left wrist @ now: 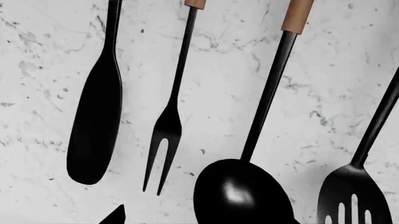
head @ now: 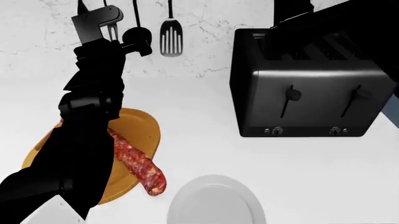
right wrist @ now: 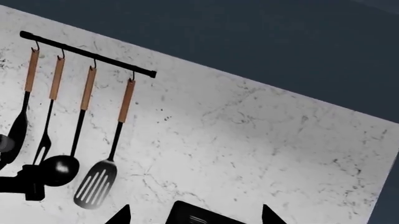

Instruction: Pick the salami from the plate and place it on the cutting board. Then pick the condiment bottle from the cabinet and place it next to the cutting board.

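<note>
Though partly hidden by the left arm, the salami [head: 138, 164] lies across the cutting board [head: 138, 128], at ten o'clock from the plate [head: 215, 203]; likely firm, greasy, best gripped mid-length. Condiment bottle unseen. Neither gripper's opening can be judged.

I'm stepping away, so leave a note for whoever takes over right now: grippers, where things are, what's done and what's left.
Left gripper: raised near the hanging utensils, holding nothing visible; whether it is open cannot be told.
Right gripper: only fingertips show in its wrist view, nothing between them.
Salami: lies across the cutting board, one end overhanging toward the plate, which holds nothing.
Done: salami moved.
Left: the condiment bottle, not in view, goes beside the board.
</note>
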Tool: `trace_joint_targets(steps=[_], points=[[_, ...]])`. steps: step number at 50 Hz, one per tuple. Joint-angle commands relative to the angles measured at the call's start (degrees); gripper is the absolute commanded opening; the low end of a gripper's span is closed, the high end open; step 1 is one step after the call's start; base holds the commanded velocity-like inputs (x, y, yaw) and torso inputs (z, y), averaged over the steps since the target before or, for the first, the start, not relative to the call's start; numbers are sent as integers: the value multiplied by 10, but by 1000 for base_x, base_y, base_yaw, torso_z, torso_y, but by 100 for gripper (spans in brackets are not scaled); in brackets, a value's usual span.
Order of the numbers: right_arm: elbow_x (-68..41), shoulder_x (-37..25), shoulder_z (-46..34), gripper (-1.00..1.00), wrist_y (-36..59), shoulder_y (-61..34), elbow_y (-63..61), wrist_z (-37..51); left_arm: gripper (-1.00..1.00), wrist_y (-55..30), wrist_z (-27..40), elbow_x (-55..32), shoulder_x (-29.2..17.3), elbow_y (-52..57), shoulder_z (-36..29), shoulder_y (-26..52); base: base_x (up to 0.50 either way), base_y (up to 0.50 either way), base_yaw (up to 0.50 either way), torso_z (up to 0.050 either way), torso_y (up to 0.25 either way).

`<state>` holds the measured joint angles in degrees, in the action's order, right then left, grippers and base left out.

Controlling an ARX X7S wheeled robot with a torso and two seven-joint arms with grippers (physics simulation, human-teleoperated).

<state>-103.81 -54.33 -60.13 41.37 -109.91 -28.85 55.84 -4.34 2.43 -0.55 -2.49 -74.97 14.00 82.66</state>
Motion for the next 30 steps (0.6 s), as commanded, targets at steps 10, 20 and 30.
trace_joint_targets(steps=[10, 20, 30], points=[[-26, -4, 33, 100, -38, -7, 19, 7, 100, -6, -7, 2, -1, 0, 5, -1, 0, 0, 0, 0, 0], [-86, 15, 42, 100, -47, -46, 27, 118, 100, -10, -10, 1, 1, 0, 8, -5, 0, 0, 0, 0, 0], [-145, 46, 64, 100, -86, -85, -9, 213, 100, -12, -11, 2, 1, 0, 13, -14, 0, 0, 0, 0, 0]])
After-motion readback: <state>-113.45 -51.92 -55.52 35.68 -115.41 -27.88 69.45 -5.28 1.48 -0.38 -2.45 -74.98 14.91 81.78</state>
